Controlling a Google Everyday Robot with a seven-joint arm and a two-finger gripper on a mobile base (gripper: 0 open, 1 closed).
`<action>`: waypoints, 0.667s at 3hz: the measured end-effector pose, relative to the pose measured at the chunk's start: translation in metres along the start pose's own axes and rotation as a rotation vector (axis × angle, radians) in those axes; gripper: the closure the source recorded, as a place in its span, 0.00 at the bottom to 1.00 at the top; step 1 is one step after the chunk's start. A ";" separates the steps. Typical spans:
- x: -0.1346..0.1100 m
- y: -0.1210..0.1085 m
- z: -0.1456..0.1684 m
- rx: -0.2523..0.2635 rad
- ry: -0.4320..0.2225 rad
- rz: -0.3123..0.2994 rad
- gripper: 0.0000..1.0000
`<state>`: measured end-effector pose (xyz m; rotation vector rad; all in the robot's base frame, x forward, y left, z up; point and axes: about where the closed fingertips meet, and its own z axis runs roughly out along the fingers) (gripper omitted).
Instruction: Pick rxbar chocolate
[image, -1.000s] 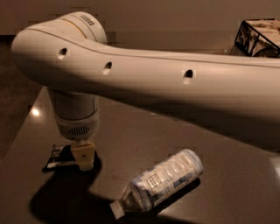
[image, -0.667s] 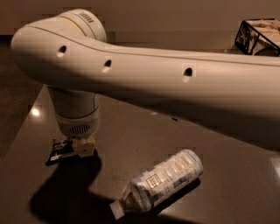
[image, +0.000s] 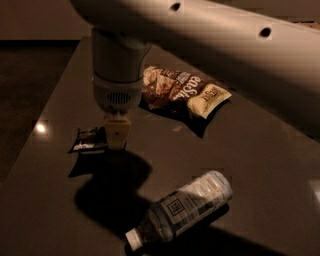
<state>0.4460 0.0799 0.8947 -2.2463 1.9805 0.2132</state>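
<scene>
The rxbar chocolate (image: 88, 140) is a small flat black wrapper with white text, lifted above the dark table (image: 45, 200) at the left. My gripper (image: 115, 135) hangs from the white arm, pointing down, right at the bar's right end. Its cream fingertip covers that end of the bar. It holds the bar.
A brown-and-cream crinkled chip bag (image: 182, 92) lies behind and to the right of the gripper. A clear plastic bottle (image: 182, 210) lies on its side at the front right. The white arm (image: 225, 35) spans the top of the view. The table's left edge runs close to the bar.
The arm has moved up and the chip bag shows. The gripper stays at the right end of the bar.
</scene>
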 end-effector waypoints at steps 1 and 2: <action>0.013 -0.020 -0.034 -0.010 -0.045 0.033 1.00; 0.009 -0.025 -0.043 0.018 -0.067 0.035 1.00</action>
